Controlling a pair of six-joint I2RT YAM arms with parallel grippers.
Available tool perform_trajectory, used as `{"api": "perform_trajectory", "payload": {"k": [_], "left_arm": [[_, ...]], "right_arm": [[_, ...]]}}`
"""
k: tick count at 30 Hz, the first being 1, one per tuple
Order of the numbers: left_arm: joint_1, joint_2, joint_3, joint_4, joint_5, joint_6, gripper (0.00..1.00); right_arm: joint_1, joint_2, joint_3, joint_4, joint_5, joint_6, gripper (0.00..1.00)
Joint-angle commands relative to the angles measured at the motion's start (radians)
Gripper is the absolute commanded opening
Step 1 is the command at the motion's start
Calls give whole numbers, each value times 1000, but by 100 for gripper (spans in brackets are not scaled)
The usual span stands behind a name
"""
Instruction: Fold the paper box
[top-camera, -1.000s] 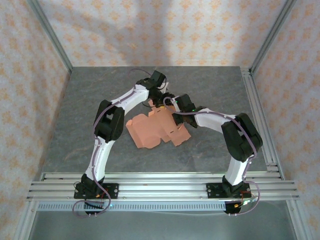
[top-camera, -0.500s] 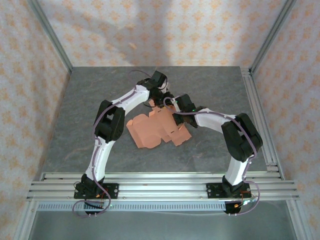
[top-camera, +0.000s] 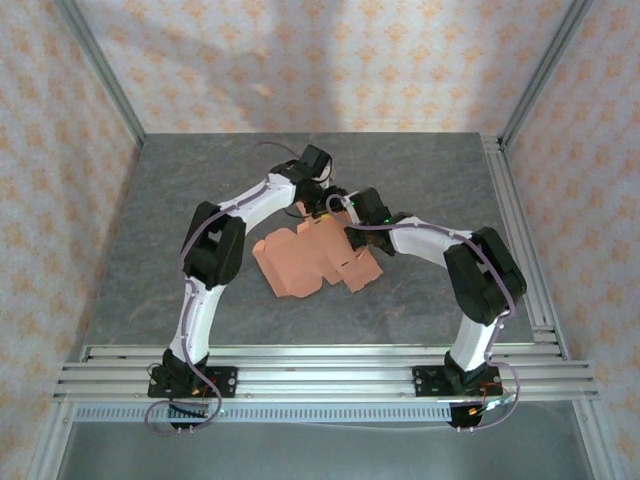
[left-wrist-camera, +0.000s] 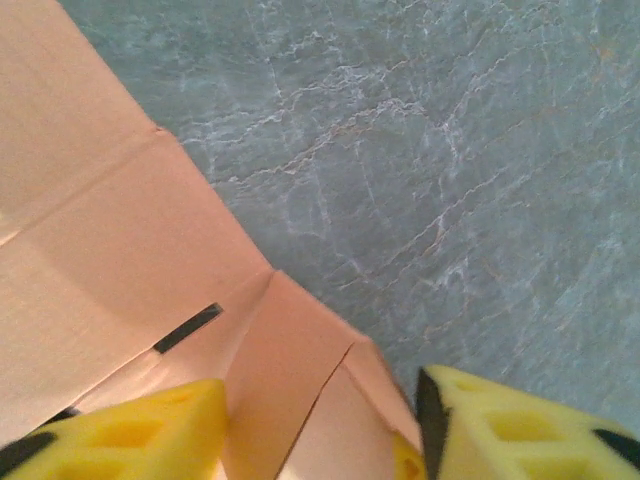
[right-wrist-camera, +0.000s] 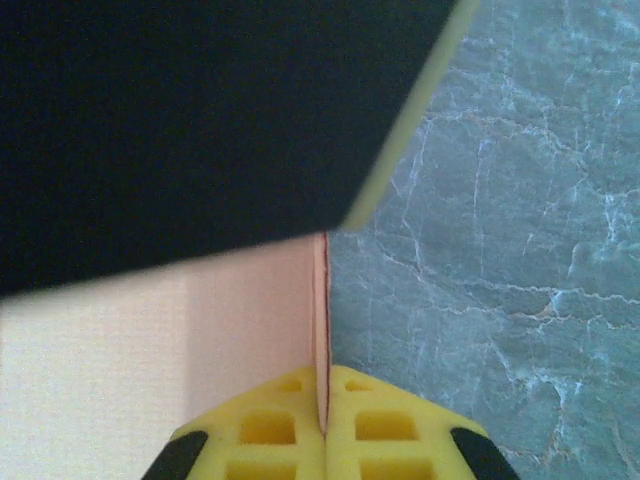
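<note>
Midway across the surface (top-camera: 180, 200), my right end effector (right-wrist-camera: 322, 405) pinches a paper box (top-camera: 312, 258) flap; my left end effector (left-wrist-camera: 320, 425) straddles another, released.

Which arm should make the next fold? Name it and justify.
Left. The right pincer is shut on an edge of the paper box, anchoring it; the left pincer stands open astride a loose flap, probably free to push it over.

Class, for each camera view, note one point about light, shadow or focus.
Top external: soft even light, faint shadows on the back wall, paper box sharp. Left wrist: yellow fingers blurred, table crisp. Right wrist: a dark unfocused shape covers the upper left.
</note>
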Motion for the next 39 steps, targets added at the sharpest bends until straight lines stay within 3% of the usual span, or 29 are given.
{"api": "perform_trajectory", "payload": {"k": [1,8,17,27,39], "left_arm": [[-6,-173,-71,101,-78,-8,65],[82,-392,-332,250,-170,-14,83],[214,-479,-522,339,-200,-33,100],[278,-491,-590,376,-199,-56,100],[339,-468,-625,412,-156,-66,100]], "right_arm": [[12,-20,1,-4,32,-7,0],[11,-14,7,-21,32,11,0],[11,-38,9,-36,77,-37,0],[17,-93,-45,57,106,-266,0],[80,-122,-47,85,315,-479,0]]}}
